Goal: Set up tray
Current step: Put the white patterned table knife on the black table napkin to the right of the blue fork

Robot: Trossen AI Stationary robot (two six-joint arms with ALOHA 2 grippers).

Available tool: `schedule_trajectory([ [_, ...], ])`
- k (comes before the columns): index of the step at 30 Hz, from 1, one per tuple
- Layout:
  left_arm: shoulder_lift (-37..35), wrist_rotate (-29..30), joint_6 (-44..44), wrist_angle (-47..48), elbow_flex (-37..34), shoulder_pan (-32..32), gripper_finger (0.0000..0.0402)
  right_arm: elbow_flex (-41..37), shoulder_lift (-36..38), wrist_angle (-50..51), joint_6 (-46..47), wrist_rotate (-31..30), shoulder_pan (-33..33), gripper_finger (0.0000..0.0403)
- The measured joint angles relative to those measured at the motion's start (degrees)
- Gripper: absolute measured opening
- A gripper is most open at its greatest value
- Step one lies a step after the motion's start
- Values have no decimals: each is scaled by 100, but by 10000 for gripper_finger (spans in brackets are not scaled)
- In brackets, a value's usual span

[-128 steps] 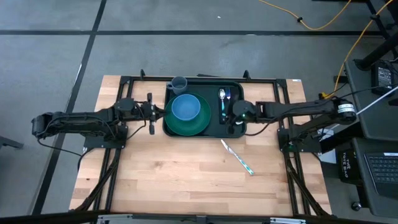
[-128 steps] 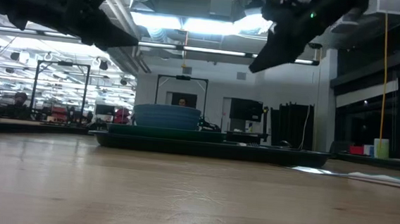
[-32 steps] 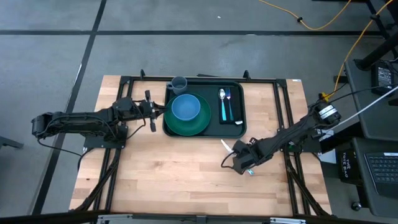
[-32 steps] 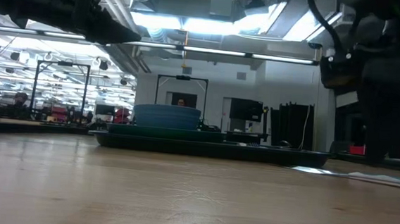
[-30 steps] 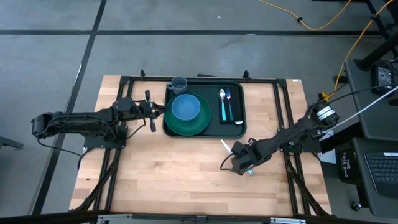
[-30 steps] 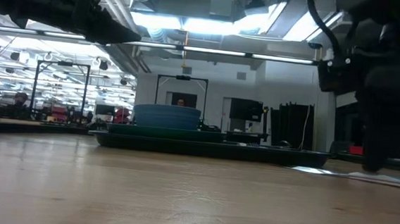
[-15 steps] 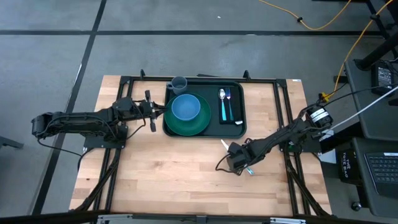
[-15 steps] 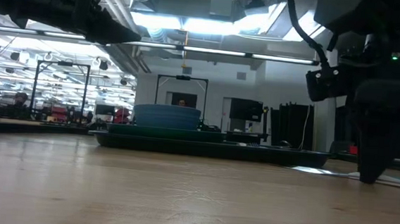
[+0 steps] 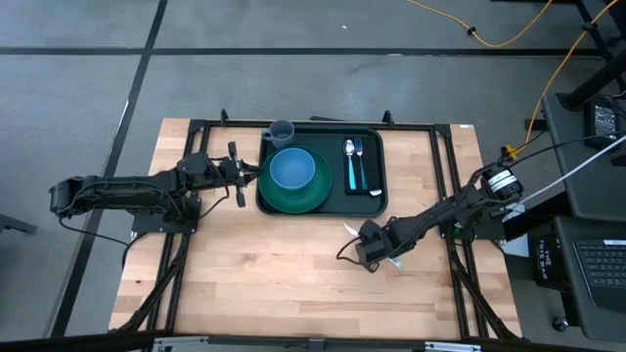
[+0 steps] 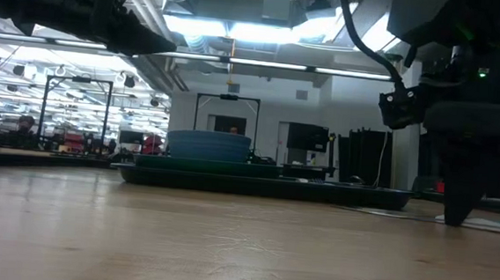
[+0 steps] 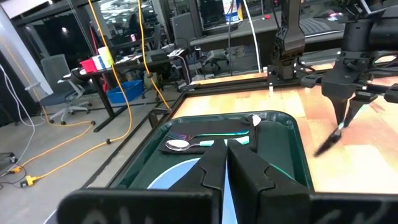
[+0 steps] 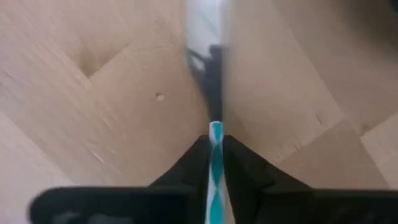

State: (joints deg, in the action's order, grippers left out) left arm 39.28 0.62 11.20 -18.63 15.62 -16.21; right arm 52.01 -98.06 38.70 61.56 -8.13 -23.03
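The dark green tray (image 9: 383,166) sits at the table's far middle, holding a green plate (image 9: 293,198) with a blue bowl (image 9: 291,168), a grey cup (image 9: 282,130), a spoon (image 9: 349,161) and a fork (image 9: 359,158). A knife (image 9: 350,228) with a teal-and-white handle lies on the wood in front of the tray's right corner. My right gripper (image 9: 372,246) points down onto it, shut on the handle. My left gripper (image 9: 238,176) hovers shut and level beside the tray's left rim, holding nothing. My right gripper pinches the knife's teal-and-white striped handle (image 12: 215,134) between its two fingers (image 12: 194,163). The fingers come from above, pointing down, one on each long side of the handle. The blade (image 12: 205,37) reaches out past the fingertips over the wood; whether the knife is off the table I cannot tell.
Black frame rails (image 9: 445,171) run along both sides of the table and behind the tray. A flat black rectangle (image 9: 373,188) lies under the cutlery on the tray. Bare wood (image 9: 274,274) spreads across the near half of the table.
My right gripper has come down until its fingertips reach the tabletop, moving toward the table's near edge, and has shut on the handle. The knife has turned slightly. My left arm has kept still.
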Motion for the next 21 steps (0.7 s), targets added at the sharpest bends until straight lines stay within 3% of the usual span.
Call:
schedule_trajectory([
  [4, 0, -2, -9, 0, 0, 0, 13, 2, 7, 2, 13, 13, 0, 17],
  [13, 1, -4, -7, 0, 0, -2, 9, 64, -7, 41, -26, 48, 0, 18],
  [21, 1, -4, 3, -1, 4, -2, 12, 505, 184, 341, -622, 57, 2, 18],
])
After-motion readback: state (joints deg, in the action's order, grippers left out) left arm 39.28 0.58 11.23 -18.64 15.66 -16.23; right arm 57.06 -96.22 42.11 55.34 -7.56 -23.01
